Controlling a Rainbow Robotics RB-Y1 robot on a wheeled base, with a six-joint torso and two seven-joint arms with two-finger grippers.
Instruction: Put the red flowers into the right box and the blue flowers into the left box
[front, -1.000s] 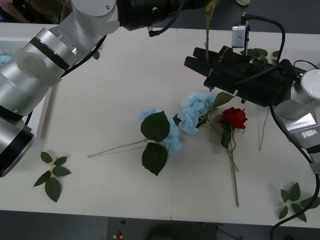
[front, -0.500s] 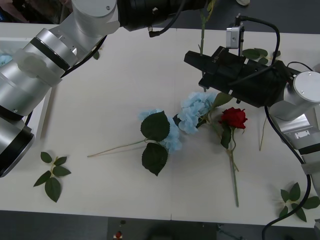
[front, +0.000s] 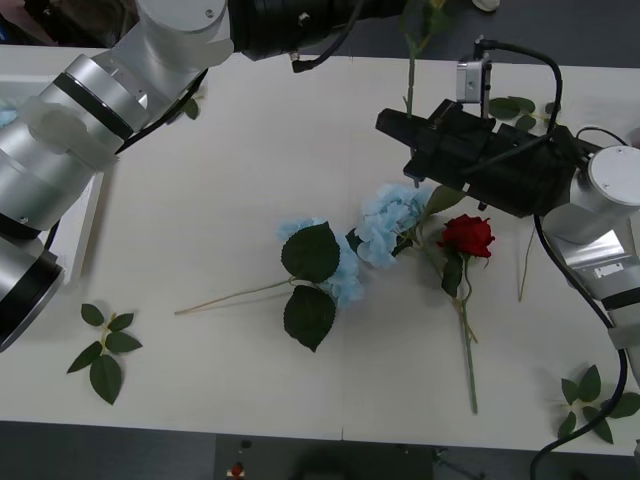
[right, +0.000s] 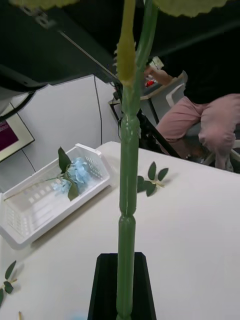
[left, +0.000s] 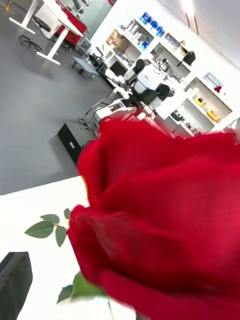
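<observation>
Right arm: reaches from the robot's right side across the far half of the table (front: 230, 190), wrist level, black gripper pointing toward the robot's left
Right gripper (front: 400, 126): black fingers closed on the green stem (right: 127, 200) of a flower, which stands upright through them
Held stem: runs up past the table's far edge, its top cut off in the front view; the right wrist view has it close up, thick and jointed, with one black finger (right: 120, 287) behind it
Left arm: silver and black, stretched from the near left over the table's far left toward the far edge
Left gripper: its end is cut off at the top of the front view, so its fingers cannot be judged
Red rose head (left: 160, 220): blurred, very close to the left wrist camera, its stem hidden
Rose on table (front: 467, 236): lies near the right gripper, stem pointing toward the near edge
Blue hydrangeas: one (front: 392, 220) just beside the rose, another (front: 335, 265) left of it under two dark leaves
Left box (right: 50, 200): white bin at the table's left, holding a blue hydrangea (right: 77, 172)
Leaf sprigs: one near left (front: 105, 350), one near right (front: 590, 400)
</observation>
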